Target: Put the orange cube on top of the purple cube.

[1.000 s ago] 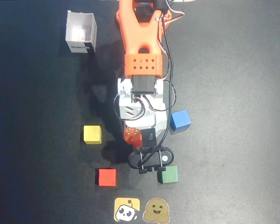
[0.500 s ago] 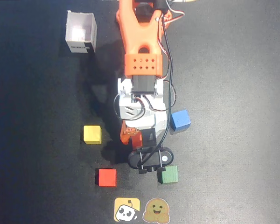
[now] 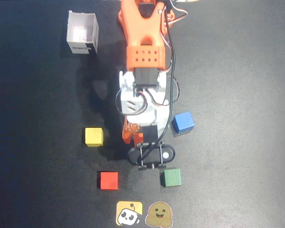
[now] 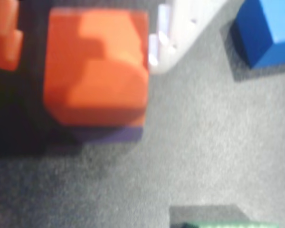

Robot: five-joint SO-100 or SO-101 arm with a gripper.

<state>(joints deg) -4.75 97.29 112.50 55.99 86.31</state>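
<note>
In the wrist view the orange cube [image 4: 97, 66] sits on top of the purple cube [image 4: 111, 134], of which only a dark sliver shows under its lower edge. My gripper [image 4: 85, 47] straddles the orange cube. The orange finger [image 4: 4, 35] stands left of it with a dark gap between them, and the white finger [image 4: 173, 33] is close to its right side. The jaws look open, not pressing the cube. In the overhead view only a corner of the orange cube [image 3: 138, 139] shows under the gripper [image 3: 141, 138], and the purple cube is hidden.
A blue cube [image 3: 183, 122] lies to the right, also in the wrist view [image 4: 270, 31]. A green cube [image 3: 171, 177] is in front, a yellow cube [image 3: 93, 136] and a red cube [image 3: 108, 180] on the left. A white open box [image 3: 83, 32] stands at the back left.
</note>
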